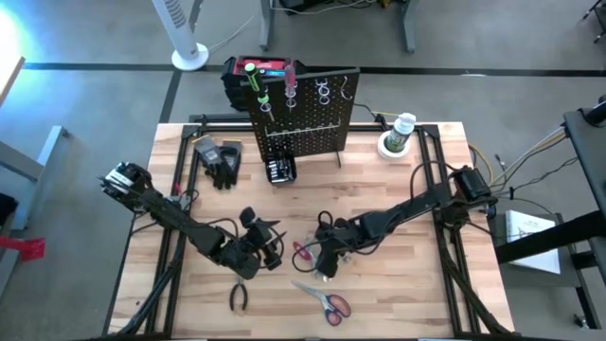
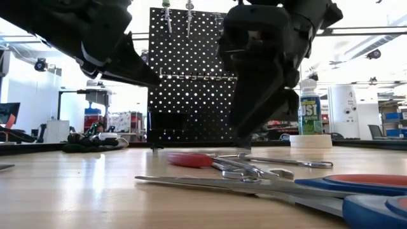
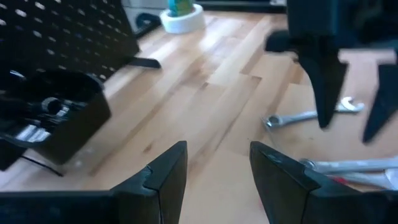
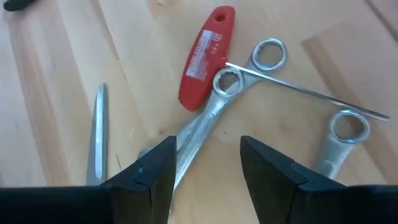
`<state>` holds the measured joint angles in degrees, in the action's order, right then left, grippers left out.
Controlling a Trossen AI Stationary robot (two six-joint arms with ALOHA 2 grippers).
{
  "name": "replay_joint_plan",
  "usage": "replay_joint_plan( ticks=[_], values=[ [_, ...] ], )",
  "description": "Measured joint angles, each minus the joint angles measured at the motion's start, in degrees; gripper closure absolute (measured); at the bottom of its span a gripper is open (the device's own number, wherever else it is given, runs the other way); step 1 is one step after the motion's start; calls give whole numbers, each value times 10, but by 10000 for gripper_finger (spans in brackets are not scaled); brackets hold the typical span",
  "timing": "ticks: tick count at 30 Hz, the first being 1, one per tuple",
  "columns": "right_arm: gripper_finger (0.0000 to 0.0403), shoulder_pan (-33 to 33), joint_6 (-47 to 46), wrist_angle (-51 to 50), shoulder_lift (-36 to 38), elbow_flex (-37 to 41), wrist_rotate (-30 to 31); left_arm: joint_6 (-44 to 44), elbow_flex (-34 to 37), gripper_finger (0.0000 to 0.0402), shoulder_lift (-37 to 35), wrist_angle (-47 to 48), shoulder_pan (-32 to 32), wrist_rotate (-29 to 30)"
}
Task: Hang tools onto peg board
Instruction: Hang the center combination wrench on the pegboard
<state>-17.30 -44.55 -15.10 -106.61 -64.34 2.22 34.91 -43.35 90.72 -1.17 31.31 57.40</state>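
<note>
Right wrist view, wrench between open right pincer

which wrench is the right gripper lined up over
The wrench whose ring end rests against the small red tool; its shaft runs between the open right gripper fingers, unlike the others.

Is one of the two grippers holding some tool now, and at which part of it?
No. The left gripper is open over bare table; the right gripper is open above a silver wrench, not gripping it.

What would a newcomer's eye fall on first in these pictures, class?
The upright black perforated peg board at the table's far edge, a green-handled screwdriver already hung on it. Then the right tool, open, poised over silver wrenches and a small red-handled tool at the table's middle.
</note>
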Motion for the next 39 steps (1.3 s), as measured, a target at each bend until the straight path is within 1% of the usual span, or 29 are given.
replay_joint_plan(
  ticks=[3, 5, 8, 10, 12, 17, 20, 25, 26, 27, 31, 34, 36, 39],
  values=[
    [233, 0, -1, 27, -11, 0, 7, 0, 0, 236, 0, 0, 0, 6],
    [231, 0, -2, 27, -22, 0, 21, 3, 0, 236, 0, 3, 2, 6],
    [231, 0, -4, 34, -40, 0, 25, 7, 0, 236, 2, 11, 5, 6],
    [231, 0, -7, 46, -51, -2, 19, 8, 0, 236, 2, 11, 5, 6],
    [231, 0, -6, 48, -66, -10, 0, 8, 0, 236, 2, 11, 5, 10],
    [239, 4, 5, 32, -77, -24, -18, 16, 0, 236, 2, 13, 5, 21],
    [270, 5, 11, 13, -75, -28, -20, 19, 0, 236, 2, 13, 5, 21],
    [378, 8, 19, 4, -82, -30, -27, 19, 0, 236, 2, 16, 5, 21],
    [388, 8, 21, 8, -85, -32, -29, 20, 0, 236, 2, 19, 6, 21],
    [391, 9, 24, 9, -85, -33, -32, 22, 0, 236, 2, 20, 6, 21],
    [378, 16, 48, 5, -86, -31, -34, 35, 0, 236, 2, 27, 6, 20],
    [395, 22, 78, -16, -84, -31, -32, 38, 0, 236, 2, 27, 8, 20],
    [397, 23, 92, -21, -80, -31, -28, 38, 0, 236, 2, 27, 10, 20],
    [400, 19, 118, -34, -62, -28, -2, 38, 0, 236, 2, 27, 13, 20]
  ],
)
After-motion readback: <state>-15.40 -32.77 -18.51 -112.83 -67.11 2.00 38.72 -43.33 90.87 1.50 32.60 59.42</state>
